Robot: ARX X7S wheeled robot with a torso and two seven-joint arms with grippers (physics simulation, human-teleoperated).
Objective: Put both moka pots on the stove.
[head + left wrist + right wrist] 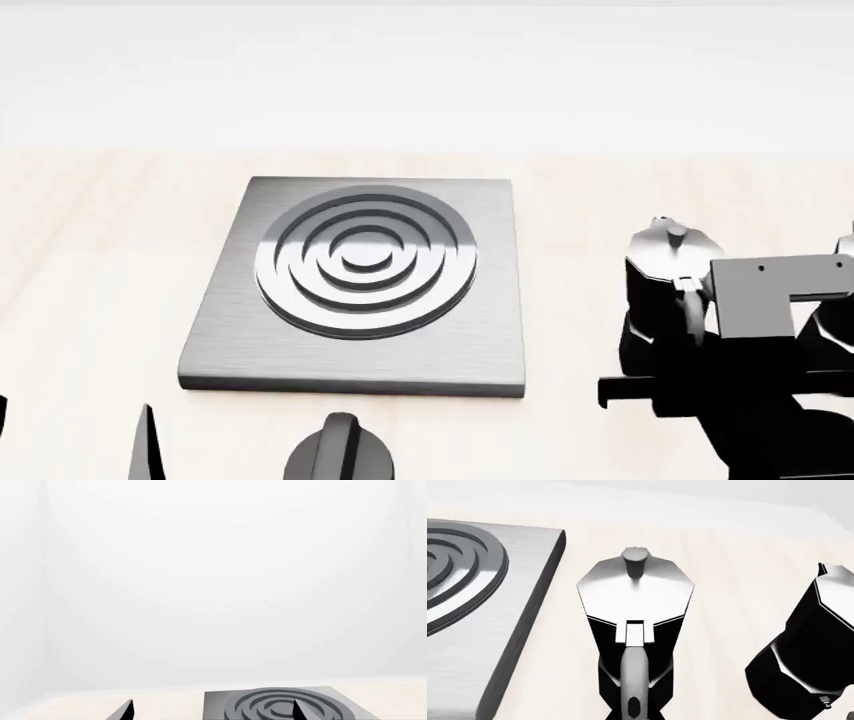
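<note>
Your two moka pots stood upright on the pale table [107,250], to the right of the stove [227,340] and not on it. The nearer moka pot [635,630] was glossy black and faceted, with a silvery lid, a small knob and a curved handle facing your right wrist camera; the second moka pot [807,665] stood just beside it, further from the stove, cut off by the frame edge. The stove was a square brushed-grey plate with raised concentric rings — bare on top. No brand, label or lettering was readable on anything.

Your right gripper [707,390] sat low in front of the nearer pot, level with its handle; whether it had closed on the handle could not be told. Your left gripper [210,711] was held level above the table, its two dark fingertips [125,711] spread apart and holding nothing. A squat black knob [340,452] sat just in front of the stove.
</note>
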